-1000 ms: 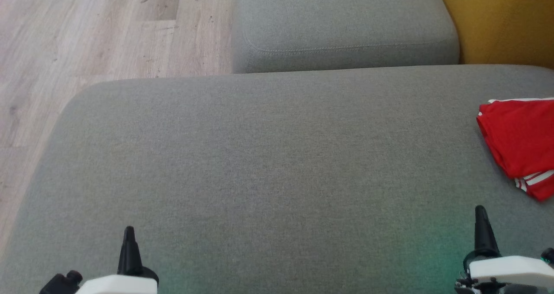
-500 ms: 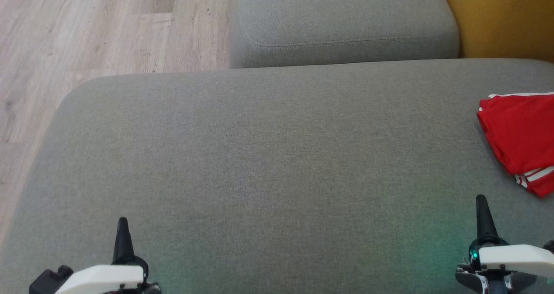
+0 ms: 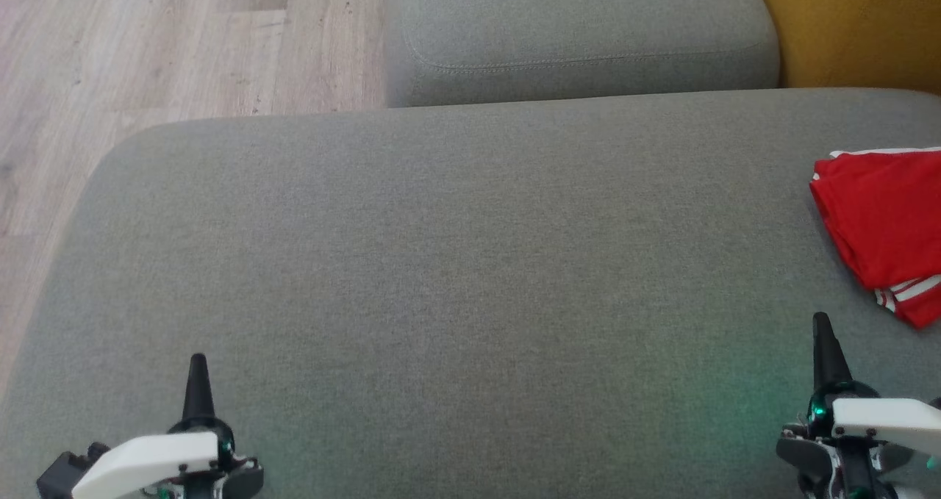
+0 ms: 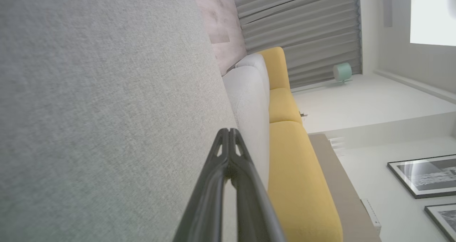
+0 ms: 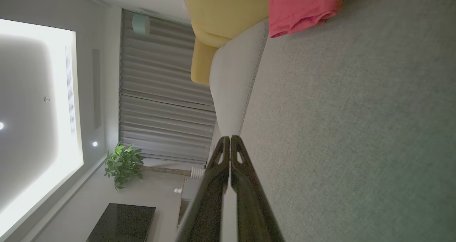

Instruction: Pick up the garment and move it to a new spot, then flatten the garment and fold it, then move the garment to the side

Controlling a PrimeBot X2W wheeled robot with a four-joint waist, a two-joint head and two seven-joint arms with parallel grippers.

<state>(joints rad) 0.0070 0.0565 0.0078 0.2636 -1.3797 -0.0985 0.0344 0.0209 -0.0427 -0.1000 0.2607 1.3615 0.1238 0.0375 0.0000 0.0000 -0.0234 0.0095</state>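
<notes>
A red garment [image 3: 886, 223] with white stripes lies folded at the right edge of the grey sofa seat [image 3: 456, 264]; the right wrist view shows the garment [image 5: 302, 6] at its top. My right gripper [image 3: 822, 330] hovers at the lower right, in front of the garment and apart from it. In the right wrist view its fingertips [image 5: 229, 140] meet, shut on nothing. My left gripper [image 3: 197, 367] stands at the lower left over bare cushion. The left wrist view shows its tips [image 4: 228, 133] closed together, holding nothing.
A second grey cushion [image 3: 581, 36] lies behind the seat, with a yellow cushion [image 3: 853, 25] at the back right. Wooden floor [image 3: 147, 51] runs along the left and far left. The seat's rounded left edge [image 3: 88, 190] drops to the floor.
The camera has tilted, so the whole picture shifted slightly. Both grippers stay shut at the bottom corners; the garment has not moved on the seat.
</notes>
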